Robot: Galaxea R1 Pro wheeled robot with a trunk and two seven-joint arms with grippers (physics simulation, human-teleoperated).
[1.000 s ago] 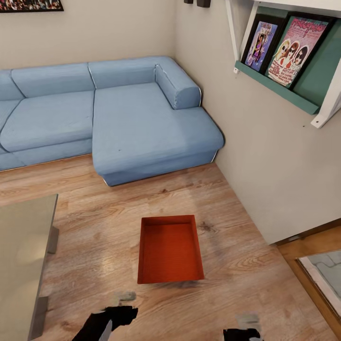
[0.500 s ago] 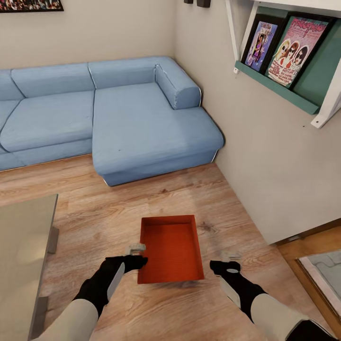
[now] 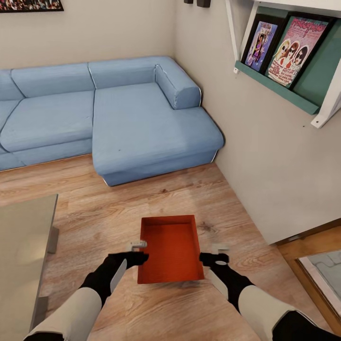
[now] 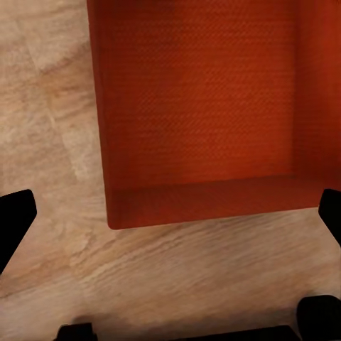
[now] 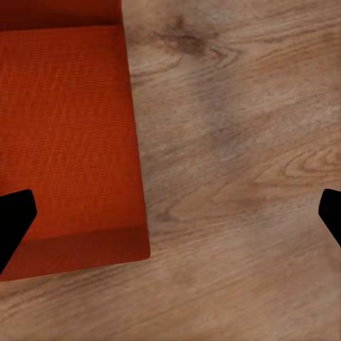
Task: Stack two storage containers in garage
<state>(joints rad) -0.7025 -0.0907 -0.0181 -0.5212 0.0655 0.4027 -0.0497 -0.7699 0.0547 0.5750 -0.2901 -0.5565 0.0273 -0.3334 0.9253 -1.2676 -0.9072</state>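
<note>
Two black grippers now flank one orange-red, open-topped rectangular plastic storage container that sits on the light wood plank floor of the living room, in front of a blue fabric corner sofa.

A second ago only the dark tips of the arms showed at the bottom edge of the head view. Half a second ago both arms had reached forward to either side of the bin. Since then the right gripper has moved inward, closing most of the gap to the container's right wall, while the left gripper has barely shifted and sits just beside the left wall. The container itself has not moved.

Both grippers are spread wide with nothing between their fingers. In the left wrist view the dark fingertips stand far apart over the bin's near corner and bare wood. In the right wrist view they straddle the bin's wall edge and the floor.

This looks like the final approach before a two-armed pickup. Lifting has not begun, and the garage part of the task lies entirely ahead.
</note>
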